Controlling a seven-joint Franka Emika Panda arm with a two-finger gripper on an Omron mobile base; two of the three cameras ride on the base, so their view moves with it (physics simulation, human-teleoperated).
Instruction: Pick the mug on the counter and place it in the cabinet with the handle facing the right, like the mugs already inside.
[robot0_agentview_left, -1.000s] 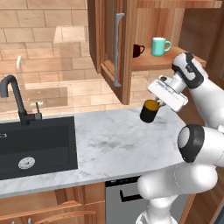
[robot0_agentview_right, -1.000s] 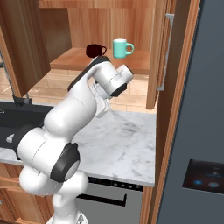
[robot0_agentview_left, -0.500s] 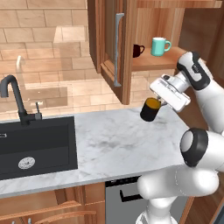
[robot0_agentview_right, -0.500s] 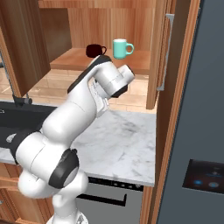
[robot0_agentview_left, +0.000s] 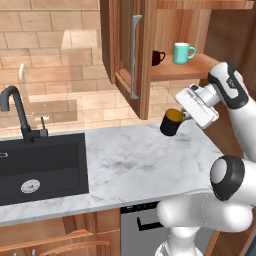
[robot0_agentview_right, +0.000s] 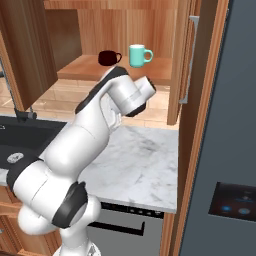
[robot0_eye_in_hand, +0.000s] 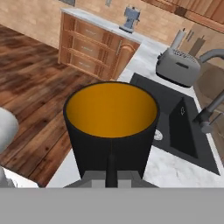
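Observation:
The small black mug (robot0_agentview_left: 171, 121), yellow-orange inside, hangs tilted in the air above the marble counter (robot0_agentview_left: 131, 161), its mouth turned up and toward the camera. My gripper (robot0_agentview_left: 182, 117) is shut on it from the right. It sits below and just in front of the cabinet shelf (robot0_agentview_left: 202, 67). In the hand view the mug (robot0_eye_in_hand: 111, 127) stands close ahead, the gripper (robot0_eye_in_hand: 110, 173) clamped at its near wall with the dark handle strip running down to the fingers. The cabinet (robot0_agentview_right: 90, 67) stands open.
A dark mug (robot0_agentview_left: 157, 57) and a teal mug (robot0_agentview_left: 183, 52) stand on the shelf, handles to the right. The open cabinet door with its grey bar handle (robot0_agentview_left: 134, 56) hangs left of the mug. A black sink (robot0_agentview_left: 42, 165) and faucet (robot0_agentview_left: 17, 112) lie left; a toaster (robot0_eye_in_hand: 179, 68) stands beyond the sink.
The held mug has risen slightly toward the shelf, and the arm's wrist has swung a little to the right. The gripper stays shut on the mug.

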